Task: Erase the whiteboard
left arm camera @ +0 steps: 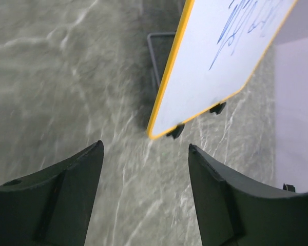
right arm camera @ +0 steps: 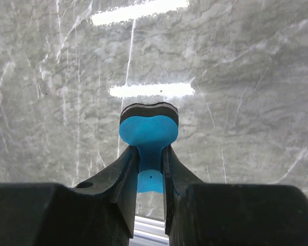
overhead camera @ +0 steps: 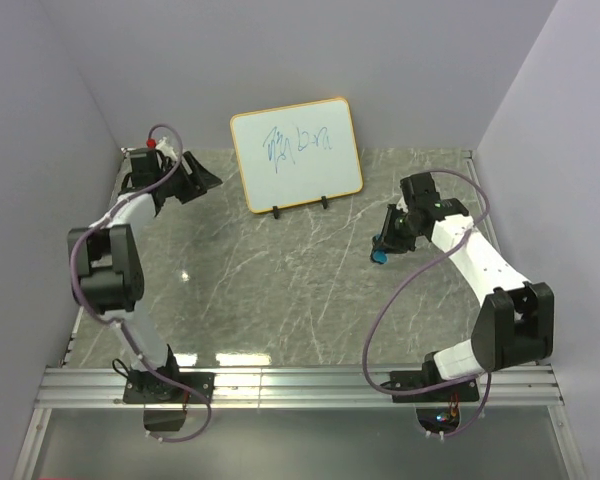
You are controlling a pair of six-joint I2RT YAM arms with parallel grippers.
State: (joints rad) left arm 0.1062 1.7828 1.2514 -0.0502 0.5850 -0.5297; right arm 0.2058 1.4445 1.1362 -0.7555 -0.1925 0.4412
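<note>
The whiteboard (overhead camera: 297, 154) stands tilted at the back middle of the table on two small black feet, yellow-orange frame, blue scribble on its face. In the left wrist view its lower corner (left arm camera: 205, 77) shows ahead of my open fingers. My left gripper (overhead camera: 205, 183) is open and empty, just left of the board's left edge. My right gripper (overhead camera: 382, 246) is shut on a small blue eraser (right arm camera: 149, 130) with a dark felt face, held above the table right of the board and a little nearer than its right foot.
The grey marble tabletop (overhead camera: 280, 270) stretches between the arms. A wire stand (left arm camera: 156, 56) shows behind the board. Lilac walls close the back and sides. An aluminium rail (overhead camera: 300, 385) runs along the near edge by the arm bases.
</note>
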